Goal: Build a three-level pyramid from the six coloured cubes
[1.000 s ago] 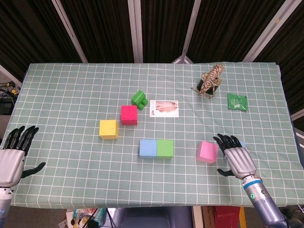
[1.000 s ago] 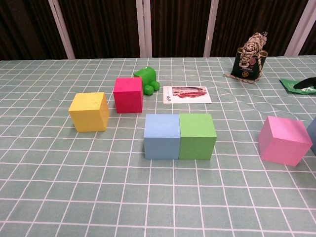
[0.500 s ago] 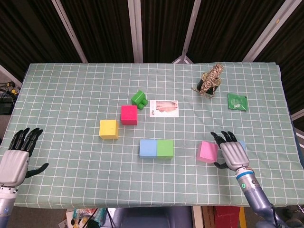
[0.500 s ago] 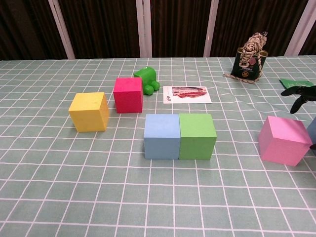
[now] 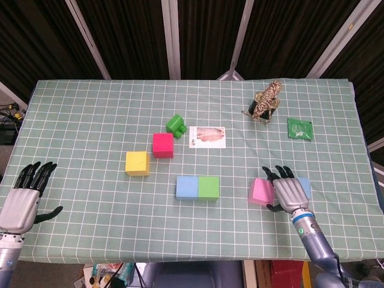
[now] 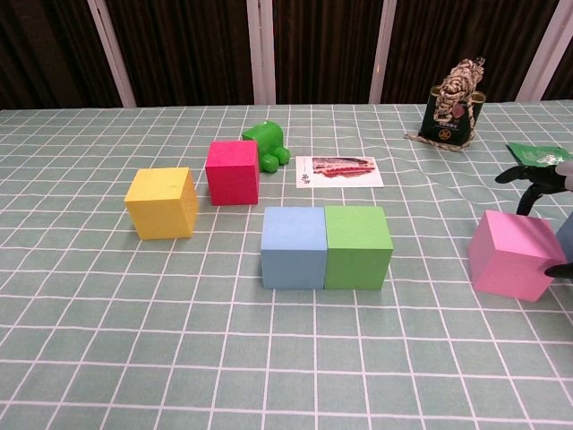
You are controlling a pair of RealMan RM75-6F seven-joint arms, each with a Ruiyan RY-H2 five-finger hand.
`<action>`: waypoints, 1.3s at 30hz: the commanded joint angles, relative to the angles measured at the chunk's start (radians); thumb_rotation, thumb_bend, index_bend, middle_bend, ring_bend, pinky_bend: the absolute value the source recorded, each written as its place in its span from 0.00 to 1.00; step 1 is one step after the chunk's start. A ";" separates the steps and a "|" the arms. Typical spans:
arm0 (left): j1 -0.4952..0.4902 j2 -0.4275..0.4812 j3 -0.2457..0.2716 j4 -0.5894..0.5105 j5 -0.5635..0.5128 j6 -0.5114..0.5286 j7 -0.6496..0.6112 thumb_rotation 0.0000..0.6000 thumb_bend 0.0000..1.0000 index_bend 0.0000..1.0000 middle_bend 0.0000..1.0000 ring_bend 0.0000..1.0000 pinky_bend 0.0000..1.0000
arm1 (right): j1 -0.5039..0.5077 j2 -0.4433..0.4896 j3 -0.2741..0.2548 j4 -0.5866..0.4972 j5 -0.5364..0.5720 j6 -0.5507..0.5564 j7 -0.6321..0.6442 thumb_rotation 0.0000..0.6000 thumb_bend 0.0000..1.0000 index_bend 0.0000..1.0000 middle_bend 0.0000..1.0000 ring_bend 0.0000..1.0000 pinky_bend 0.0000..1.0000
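Counter [image 5: 90,108] is covered in a green checked cloth. The blue cube [image 5: 187,187] and green cube [image 5: 209,187] sit flush side by side near the front centre, forming one row. The yellow cube [image 5: 137,163] stands apart to their left, with the red cube [image 5: 162,144] just behind and right of it. The pink cube [image 5: 261,191] lies well right of the row. A second blue cube [image 5: 305,186] is largely hidden behind the right hand [image 5: 289,193].

The right hand is just beside the pink cube, fingers [image 5: 277,174] spread above its right edge and thumb low against its side; whether it grips the cube cannot be told. The left hand [image 5: 21,201] hovers at the counter's front left corner, fingers apart, holding nothing.

Also present: a green toy [image 5: 176,125], a card [image 5: 207,136], a rope-topped tin [image 5: 265,102] and a green packet [image 5: 300,128].
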 commanded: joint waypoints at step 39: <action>0.041 -0.002 -0.069 0.012 0.030 -0.064 -0.015 1.00 0.09 0.00 0.06 0.00 0.04 | 0.074 -0.035 -0.026 0.229 -0.432 -0.061 0.350 1.00 0.24 0.00 0.43 0.19 0.00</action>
